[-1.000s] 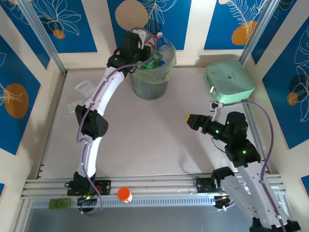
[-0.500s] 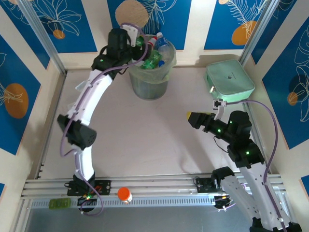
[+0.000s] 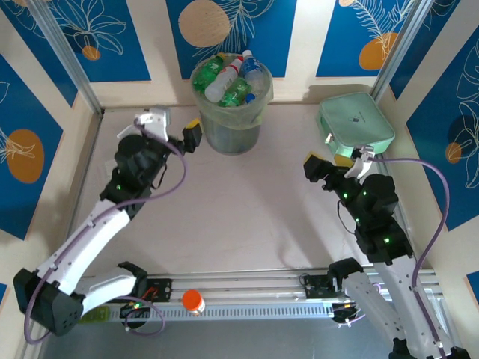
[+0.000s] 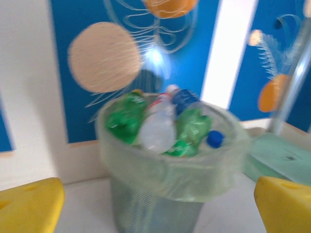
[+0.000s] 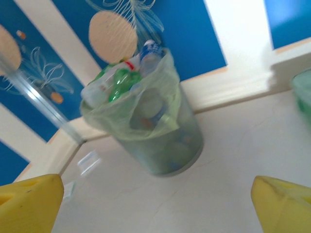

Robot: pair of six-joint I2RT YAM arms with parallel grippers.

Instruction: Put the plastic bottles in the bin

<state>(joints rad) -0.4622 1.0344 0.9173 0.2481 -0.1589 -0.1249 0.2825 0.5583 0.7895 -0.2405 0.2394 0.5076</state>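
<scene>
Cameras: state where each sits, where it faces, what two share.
Top: above, behind the bases, looking down on table, both arms, left tool, right tool.
Left wrist: faces the bin and back wall; own yellow fingers at bottom corners.
Right wrist: faces the bin from the right; own fingers likewise.
Shared: bin with bottles.

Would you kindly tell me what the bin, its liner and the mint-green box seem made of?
The bin: likely grey metal mesh; dim shapes show through its wall. Its liner: thin clear plastic film, wrinkled, folded over the rim. The mint-green box: probably smooth matte plastic, opaque, rounded corners.
</scene>
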